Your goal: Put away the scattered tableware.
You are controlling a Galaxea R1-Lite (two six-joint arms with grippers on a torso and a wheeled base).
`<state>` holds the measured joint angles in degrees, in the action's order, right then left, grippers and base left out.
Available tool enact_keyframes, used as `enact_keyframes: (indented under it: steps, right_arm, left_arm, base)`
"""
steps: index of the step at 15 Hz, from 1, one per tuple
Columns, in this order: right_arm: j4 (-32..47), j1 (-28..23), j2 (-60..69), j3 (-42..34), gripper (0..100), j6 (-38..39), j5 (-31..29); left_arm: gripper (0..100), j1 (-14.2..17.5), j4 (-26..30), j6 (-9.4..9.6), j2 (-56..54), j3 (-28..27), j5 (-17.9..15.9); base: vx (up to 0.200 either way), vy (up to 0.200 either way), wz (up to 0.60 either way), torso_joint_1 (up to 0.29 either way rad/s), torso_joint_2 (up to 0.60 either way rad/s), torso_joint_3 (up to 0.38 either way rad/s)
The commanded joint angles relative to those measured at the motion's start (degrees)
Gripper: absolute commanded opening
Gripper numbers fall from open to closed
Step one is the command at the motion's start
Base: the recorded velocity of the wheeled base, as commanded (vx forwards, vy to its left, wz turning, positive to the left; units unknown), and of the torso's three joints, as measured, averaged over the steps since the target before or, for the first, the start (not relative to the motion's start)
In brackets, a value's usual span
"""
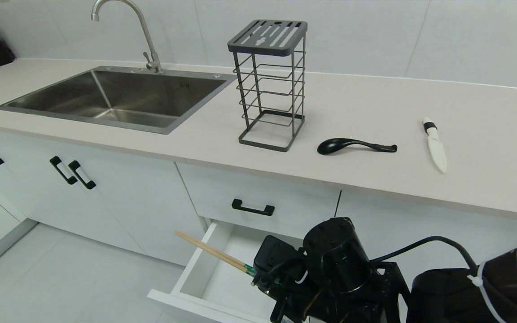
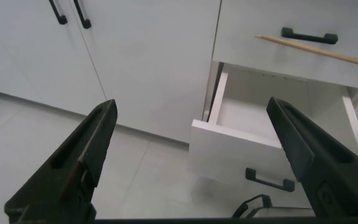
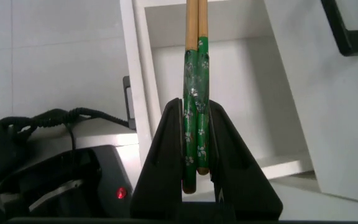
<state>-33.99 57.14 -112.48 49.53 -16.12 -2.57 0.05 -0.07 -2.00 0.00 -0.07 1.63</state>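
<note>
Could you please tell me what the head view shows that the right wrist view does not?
Head view adds the countertop things: black spoon, white knife, wire rack and sink. Right wrist view adds how the green ends of the chopsticks sit clamped in the right end effector. Both share the chopsticks and the open drawer.

Pair of chopsticks (image 1: 213, 253), wood with green patterned ends, clamped in right gripper (image 3: 196, 109) over open white drawer (image 1: 229, 289); black spoon (image 1: 352, 146) and white knife (image 1: 434, 146) lie flat, apart, on counter (image 1: 375, 103).
</note>
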Motion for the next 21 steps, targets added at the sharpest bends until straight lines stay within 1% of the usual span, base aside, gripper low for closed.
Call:
enact_keyframes:
  steps: [1,6,9,12,15,18,20,21]
  right_arm:
    - [0.1,-0.1,-3.5,2.7,0,-0.1,0.0]
    - [2.0,-2.5,-6.6,7.9,0,-0.5,-0.1]
    - [2.0,-3.9,-8.2,7.9,0,-1.3,-0.1]
    - [1.9,-5.6,-8.3,7.9,0,-4.2,-0.2]
    - [1.9,-7.4,-8.3,7.6,0,-4.1,-1.4]
    - [1.9,-8.6,-9.2,7.8,0,-3.9,-3.8]
    - [1.9,-9.0,-10.2,8.6,0,-3.2,-4.1]
    - [2.2,-9.0,-11.2,9.7,0,-2.0,-5.2]
  left_arm:
    - [100,0.0,0.0,-0.11,0.0,0.0,0.0]
    - [100,0.0,0.0,-0.02,0.0,0.0,0.0]
    - [100,0.0,0.0,-0.11,0.0,0.0,0.0]
    - [100,0.0,0.0,-0.02,0.0,0.0,0.0]
    - [100,0.0,0.0,-0.11,0.0,0.0,0.0]
    - [100,0.0,0.0,-0.02,0.0,0.0,0.0]
    - [100,0.0,0.0,-0.02,0.0,0.0,0.0]
    - [100,0.0,0.0,-0.02,0.0,0.0,0.0]
  base:
    - [0.0,0.0,0.0,-0.115,0.23,0.11]
    - [0.0,0.0,0.0,-0.21,0.39,0.18]
    - [0.0,0.0,0.0,-0.24,0.36,0.15]
    - [0.0,0.0,0.0,-0.157,0.22,0.121]
    - [0.0,0.0,0.0,-0.061,0.15,0.043]
    - [0.0,0.0,0.0,-0.002,0.02,0.012]
    - [0.0,0.0,0.0,-0.001,0.03,0.004]
    - [0.0,0.0,0.0,0.002,0.05,0.027]
